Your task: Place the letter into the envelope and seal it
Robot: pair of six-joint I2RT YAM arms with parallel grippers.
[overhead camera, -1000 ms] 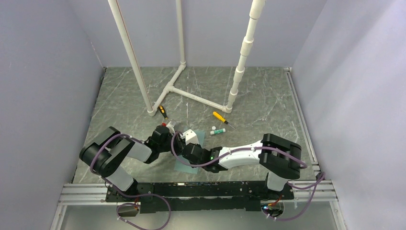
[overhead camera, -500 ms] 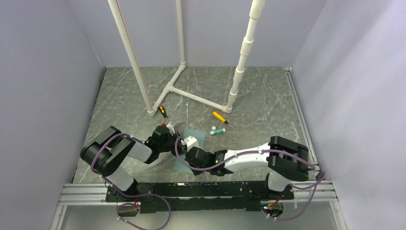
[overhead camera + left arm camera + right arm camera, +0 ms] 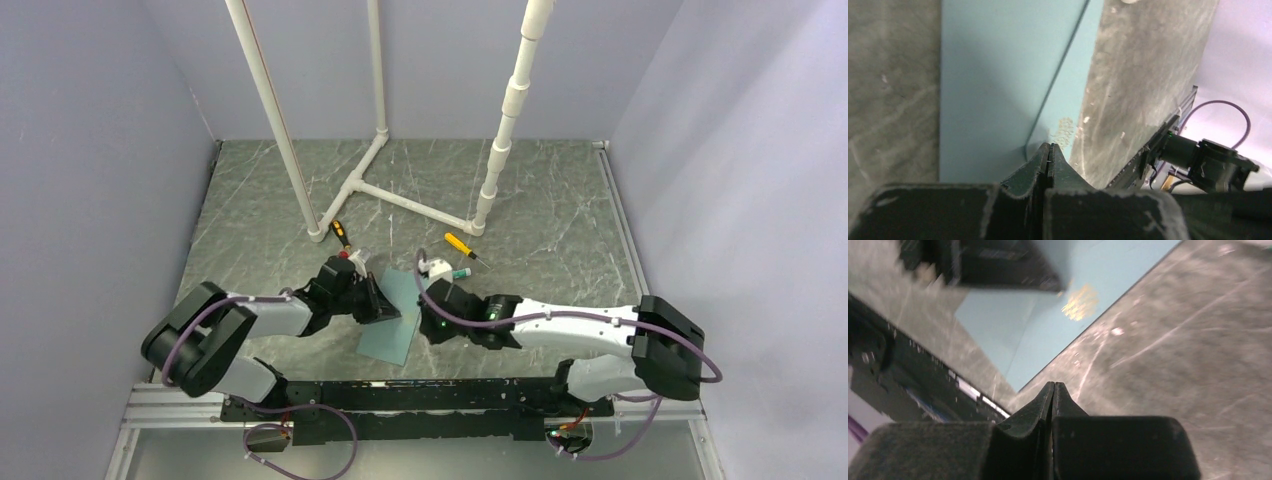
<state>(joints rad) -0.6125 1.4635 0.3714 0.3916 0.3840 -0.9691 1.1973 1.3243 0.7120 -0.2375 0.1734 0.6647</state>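
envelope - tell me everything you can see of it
The envelope is a pale teal-blue paper rectangle lying flat on the grey marbled table, between the two arms. Its triangular flap looks folded down, with a yellowish smudge near the tip. The left gripper, shut, meets the flap's point; the right gripper, shut, is over table beside its edge.

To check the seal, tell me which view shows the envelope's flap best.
Left wrist: the envelope fills about a third of the view, the flap's edge a clear diagonal line. Top external shows most of its outline, small, flap indistinct. Right wrist shows one end, partly hidden.
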